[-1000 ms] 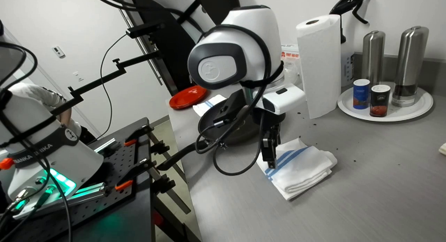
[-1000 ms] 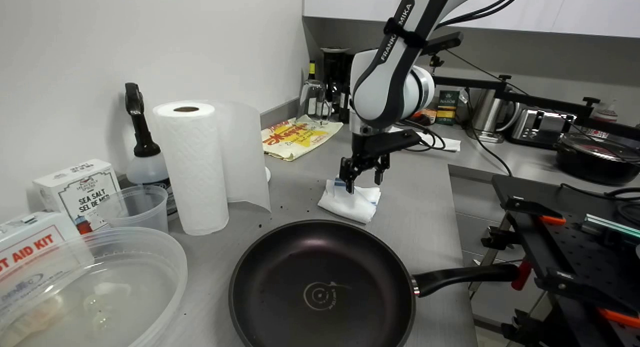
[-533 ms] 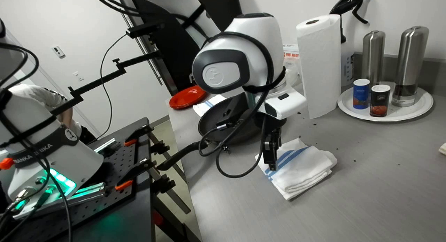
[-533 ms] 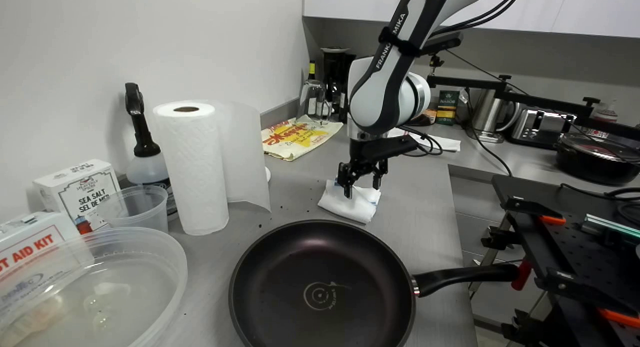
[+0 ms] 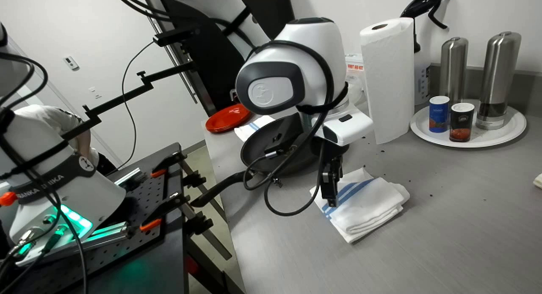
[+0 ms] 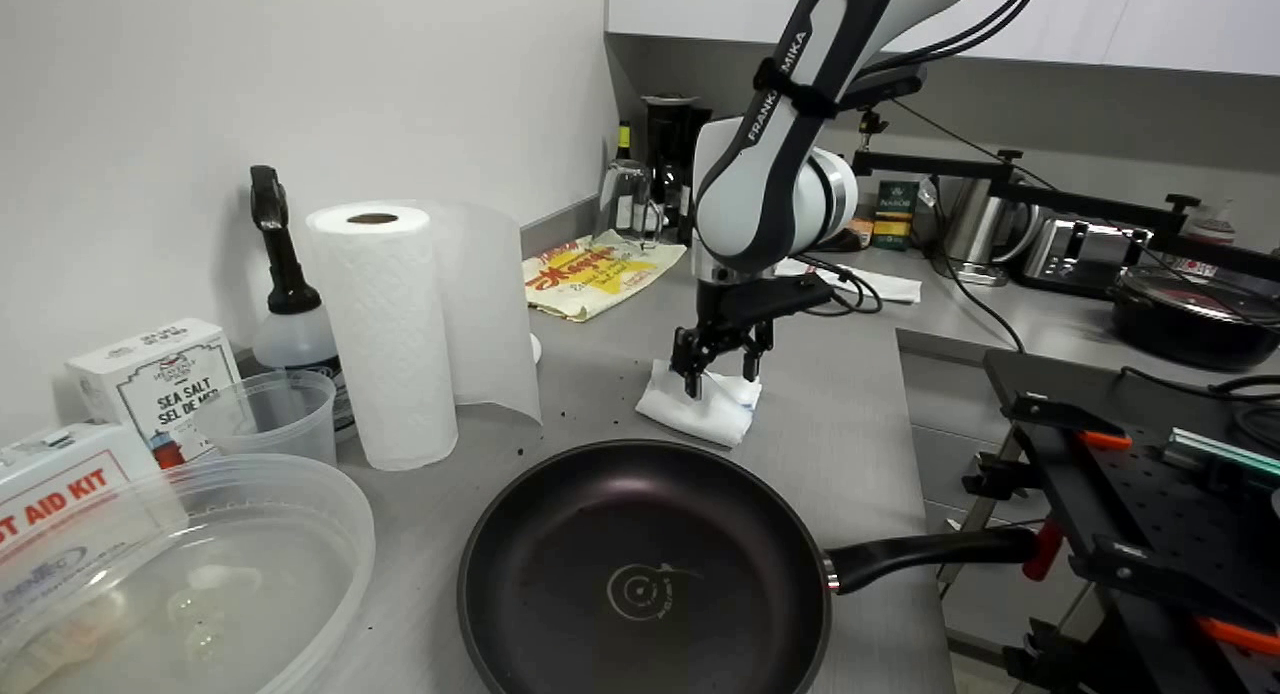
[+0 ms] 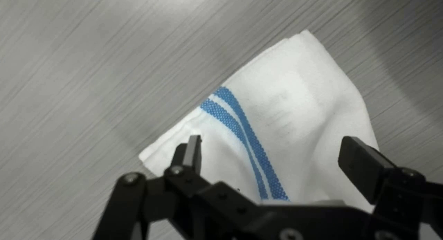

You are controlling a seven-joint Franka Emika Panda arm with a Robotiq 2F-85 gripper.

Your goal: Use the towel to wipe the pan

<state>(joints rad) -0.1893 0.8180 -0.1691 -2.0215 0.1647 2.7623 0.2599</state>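
White, folded and banded with blue stripes, the towel lies on the grey bench under the pincer, whose two fingers stand wide apart over it. In the wrist view the fingers are at nine and three o'clock of the gap between them, and the stripes cross that gap, running from eleven toward five o'clock. I cannot tell whether the fingers touch the towel.

In an exterior view the pan rests flat on the bench, dark inside facing up, its black handle pointing to three o'clock and, in both exterior views, reaching past the bench edge. From the pan's centre the towel is between twelve and one o'clock, near the rim; a white paper roll stands upright between ten and eleven o'clock, and a clear plastic tub sits at nine.

In an exterior view, reckoned from the towel, the pan is at ten o'clock, partly behind the arm, and a red dish lies farther out that way, with another striped cloth between dish and pan. At two o'clock a white plate carries two steel mills and two small shakers.
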